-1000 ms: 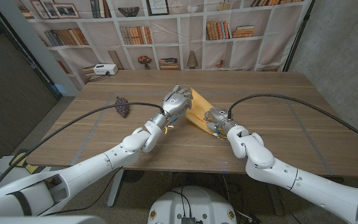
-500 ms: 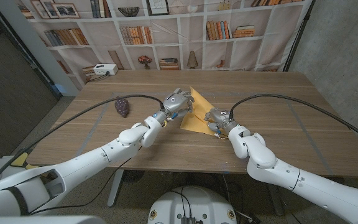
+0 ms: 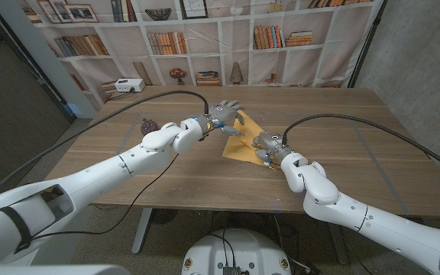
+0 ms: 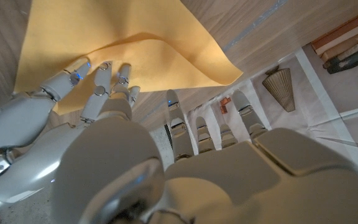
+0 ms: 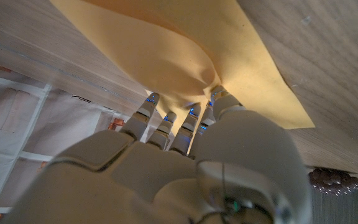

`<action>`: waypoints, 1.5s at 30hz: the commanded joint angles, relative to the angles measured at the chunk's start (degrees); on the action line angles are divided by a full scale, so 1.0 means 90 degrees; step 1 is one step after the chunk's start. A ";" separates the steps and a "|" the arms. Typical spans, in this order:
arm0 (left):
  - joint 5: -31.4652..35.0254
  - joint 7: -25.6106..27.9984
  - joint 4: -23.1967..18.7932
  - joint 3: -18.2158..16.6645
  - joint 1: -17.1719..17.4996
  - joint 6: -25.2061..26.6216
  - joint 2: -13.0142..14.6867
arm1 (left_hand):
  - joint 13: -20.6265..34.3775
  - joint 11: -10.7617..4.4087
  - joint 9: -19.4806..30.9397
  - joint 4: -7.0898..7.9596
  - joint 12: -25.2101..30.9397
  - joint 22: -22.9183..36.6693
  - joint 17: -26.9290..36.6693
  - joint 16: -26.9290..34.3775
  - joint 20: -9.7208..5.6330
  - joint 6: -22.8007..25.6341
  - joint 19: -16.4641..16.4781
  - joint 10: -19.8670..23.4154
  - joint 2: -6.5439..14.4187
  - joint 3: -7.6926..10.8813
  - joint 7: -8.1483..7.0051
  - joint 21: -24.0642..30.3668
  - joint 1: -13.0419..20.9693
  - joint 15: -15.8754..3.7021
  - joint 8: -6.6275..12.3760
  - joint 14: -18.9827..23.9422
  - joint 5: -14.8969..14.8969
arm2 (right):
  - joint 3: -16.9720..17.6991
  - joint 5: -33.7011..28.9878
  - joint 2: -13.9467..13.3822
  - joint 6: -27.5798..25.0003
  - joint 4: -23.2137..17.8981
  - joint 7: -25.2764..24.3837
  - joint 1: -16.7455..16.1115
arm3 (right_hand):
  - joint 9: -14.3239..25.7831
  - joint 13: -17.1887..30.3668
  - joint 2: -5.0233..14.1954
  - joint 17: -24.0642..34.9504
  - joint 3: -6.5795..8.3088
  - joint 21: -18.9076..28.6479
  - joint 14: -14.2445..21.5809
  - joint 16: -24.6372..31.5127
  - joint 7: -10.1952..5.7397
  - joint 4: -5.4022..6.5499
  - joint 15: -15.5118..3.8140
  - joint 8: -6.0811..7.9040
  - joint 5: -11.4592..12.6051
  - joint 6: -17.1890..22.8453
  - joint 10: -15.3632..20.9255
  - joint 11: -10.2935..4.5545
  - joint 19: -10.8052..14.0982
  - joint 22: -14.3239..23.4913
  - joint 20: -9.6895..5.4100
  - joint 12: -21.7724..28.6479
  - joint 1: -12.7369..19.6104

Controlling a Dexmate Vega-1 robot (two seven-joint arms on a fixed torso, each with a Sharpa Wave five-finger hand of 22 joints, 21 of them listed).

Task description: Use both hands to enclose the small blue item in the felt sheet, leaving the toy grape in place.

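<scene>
A wall of white bookshelves (image 3: 205,30) stands behind a long brown wooden table (image 3: 357,145). A soft yellow felt sheet (image 3: 244,145) lies in the middle of the table, bunched up into a bump. The small blue item cannot be seen. The left hand (image 3: 224,116) is above the far corner of the sheet with its fingers spread and nothing in it. The right hand (image 3: 264,145) is at the sheet's right edge, and its fingertips (image 5: 185,121) pinch a fold of the felt. The little dark purple toy grape (image 3: 147,126) sits well off to the left.
</scene>
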 commanded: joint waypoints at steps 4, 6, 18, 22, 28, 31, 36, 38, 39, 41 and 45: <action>0.0454 -0.3191 -0.0334 0.0201 -0.0496 -0.0029 0.0016 | -0.0024 -0.0120 0.0036 -0.0121 -0.0045 -0.0051 -0.0046 0.0041 0.0049 0.0031 -0.1466 -0.0094 -0.0361 -0.0194 -0.0348 -0.0028 -0.0008 -0.0008 0.0052 -0.0123 0.0144 | -0.0058 -0.0013 0.0023 0.0011 0.0051 -0.0082 0.0054 | 0.1223 -0.0004 0.0046 0.0041 -0.0034 0.0020 0.0036 0.0058 0.0249 0.0002 -0.0588 0.0321 -0.0015 0.1937 -0.0021 -0.0049 0.0010 0.0010 -0.0030 -0.0029 0.0038; 0.0561 -0.3291 -0.0354 0.0230 -0.0519 -0.0059 0.0012 | -0.0028 -0.0144 0.0036 -0.0128 -0.0054 -0.0057 -0.0050 0.0042 0.0049 -0.0006 -0.1465 -0.0114 -0.0390 -0.0215 -0.0358 -0.0030 -0.0013 -0.0011 0.0041 -0.0129 0.0156 | -0.0048 0.0016 0.0025 0.0010 0.0042 -0.0073 0.0051 | 0.1222 -0.0006 0.0049 0.0040 -0.0038 0.0020 0.0036 0.0060 0.0250 0.0003 -0.0598 0.0320 -0.0017 0.1937 -0.0021 -0.0044 0.0009 0.0010 -0.0032 -0.0030 0.0041; 0.1768 -0.2277 -0.0435 0.0332 -0.0190 -0.0378 0.0106 | -0.0065 -0.0220 0.0082 -0.0297 -0.0125 -0.0177 -0.0147 0.0131 0.0043 -0.1676 -0.1402 -0.0342 -0.0460 -0.0466 -0.0861 -0.0057 0.0292 -0.0134 -0.0330 -0.0094 0.0549 | -0.0021 0.0085 0.0001 0.0030 0.0008 -0.0156 0.0001 | 0.1216 -0.0013 0.0069 0.0034 -0.0058 0.0019 0.0016 0.0066 0.0234 0.0007 -0.0634 0.0299 -0.0026 0.1914 -0.0043 -0.0073 -0.0001 0.0010 -0.0043 -0.0042 0.0067; 0.2447 -0.1296 -0.0382 0.0373 0.0066 -0.0469 0.0185 | -0.0054 -0.0333 0.0104 -0.0339 0.0020 -0.0194 -0.0159 0.0259 0.0024 -0.1909 -0.1109 -0.0039 -0.0406 -0.0469 -0.0864 0.0043 0.0453 -0.0213 -0.0286 0.0296 0.0642 | -0.0004 0.0127 -0.0006 0.0020 0.0005 -0.0181 -0.0023 | 0.1215 -0.0015 0.0076 0.0033 -0.0066 0.0018 0.0009 0.0068 0.0232 0.0012 -0.0632 0.0287 -0.0031 0.1892 -0.0059 -0.0082 -0.0008 0.0010 -0.0052 -0.0049 0.0070; 0.3078 -0.0579 -0.0207 0.0406 0.0267 -0.0555 0.0193 | -0.0044 -0.0552 0.0134 -0.0418 0.0184 -0.0234 -0.0186 0.0334 0.0017 -0.1933 -0.0615 0.0299 -0.0372 -0.0439 -0.0864 0.0207 0.0779 -0.0427 -0.0159 0.0696 0.0782 | 0.0016 0.0184 -0.0023 0.0019 0.0006 -0.0217 -0.0039 | 0.1214 -0.0016 0.0088 0.0032 -0.0070 0.0017 0.0001 0.0071 0.0228 0.0014 -0.0640 0.0282 -0.0037 0.1887 -0.0068 -0.0076 -0.0012 0.0011 -0.0058 -0.0052 0.0081; 0.3177 -0.0278 -0.0088 0.0392 0.0343 -0.0633 0.0193 | -0.0040 -0.0582 0.0136 -0.0421 0.0208 -0.0246 -0.0186 0.0347 -0.0016 -0.2035 -0.0501 0.0340 -0.0368 -0.0440 -0.0866 0.0244 0.0842 -0.0473 -0.0172 0.0780 0.0813 | 0.0012 0.0197 -0.0021 0.0011 0.0017 -0.0224 -0.0034 | 0.1213 -0.0018 0.0091 0.0031 -0.0075 0.0020 -0.0001 0.0076 0.0231 0.0015 -0.0658 0.0285 -0.0041 0.1901 -0.0069 -0.0105 -0.0007 0.0010 -0.0056 -0.0052 0.0089; 0.3497 0.0458 0.0132 0.0411 0.0507 -0.0590 0.0191 | -0.0024 -0.0777 0.0153 -0.0433 0.0396 -0.0272 -0.0186 0.0397 -0.0117 -0.1961 -0.0240 0.0751 -0.0280 -0.0383 -0.0862 0.0342 0.1092 -0.0642 -0.0050 0.1081 0.0883 | 0.0014 0.0256 -0.0017 0.0060 0.0065 -0.0252 -0.0012 | 0.1210 -0.0019 0.0089 0.0028 -0.0085 0.0020 -0.0009 0.0079 0.0229 0.0014 -0.0669 0.0285 -0.0047 0.1911 -0.0069 -0.0126 -0.0012 0.0010 -0.0058 -0.0051 0.0099; 0.3556 0.0976 0.0271 0.0383 0.0608 -0.0521 0.0186 | -0.0020 -0.1054 0.0187 -0.0426 0.0619 -0.0288 -0.0178 0.0492 -0.0310 -0.1357 0.0131 0.1272 -0.0161 -0.0304 -0.0851 0.0506 0.1341 -0.0942 0.0276 0.1566 0.0890 | 0.0003 0.0260 -0.0013 0.0072 0.0086 -0.0250 0.0006 | 0.1210 -0.0020 0.0092 0.0029 -0.0088 0.0019 -0.0010 0.0082 0.0225 0.0018 -0.0671 0.0281 -0.0049 0.1905 -0.0069 -0.0132 -0.0015 0.0010 -0.0062 -0.0051 0.0098; 0.3597 0.1040 0.0300 0.0387 0.0619 -0.0503 0.0184 | -0.0020 -0.1140 0.0197 -0.0432 0.0686 -0.0292 -0.0177 0.0517 -0.0396 -0.1136 0.0332 0.1437 -0.0112 -0.0266 -0.0850 0.0590 0.1432 -0.1021 0.0385 0.1712 0.0873 | 0.0008 0.0279 -0.0008 0.0078 0.0095 -0.0254 0.0011 | 0.1209 -0.0020 0.0091 0.0028 -0.0090 0.0020 -0.0013 0.0082 0.0225 0.0016 -0.0673 0.0283 -0.0050 0.1913 -0.0070 -0.0129 -0.0013 0.0010 -0.0063 -0.0051 0.0103; 0.3538 0.0945 0.0329 0.0378 0.0615 -0.0521 0.0160 | -0.0021 -0.1206 0.0204 -0.0422 0.0741 -0.0325 -0.0166 0.0528 -0.0460 -0.0930 0.0437 0.1577 -0.0053 -0.0228 -0.0866 0.0629 0.1519 -0.1112 0.0491 0.1837 0.0838 | 0.0005 0.0286 -0.0009 0.0101 0.0116 -0.0274 0.0025 | 0.1208 -0.0021 0.0090 0.0027 -0.0092 0.0022 -0.0008 0.0086 0.0226 0.0014 -0.0662 0.0291 -0.0052 0.1936 -0.0064 -0.0124 -0.0009 0.0010 -0.0059 -0.0048 0.0110; 0.3527 0.0912 0.0382 0.0394 0.0606 -0.0561 0.0146 | -0.0030 -0.1255 0.0232 -0.0414 0.0787 -0.0360 -0.0169 0.0488 -0.0459 -0.0364 0.0470 0.1700 -0.0011 -0.0190 -0.0860 0.0649 0.1621 -0.1148 0.0747 0.1920 0.0753 | -0.0002 0.0286 -0.0001 0.0078 0.0137 -0.0267 0.0056 | 0.1205 -0.0022 0.0085 0.0025 -0.0101 0.0024 -0.0002 0.0094 0.0210 0.0013 -0.0666 0.0299 -0.0054 0.1966 -0.0057 -0.0117 -0.0004 0.0009 -0.0062 -0.0045 0.0116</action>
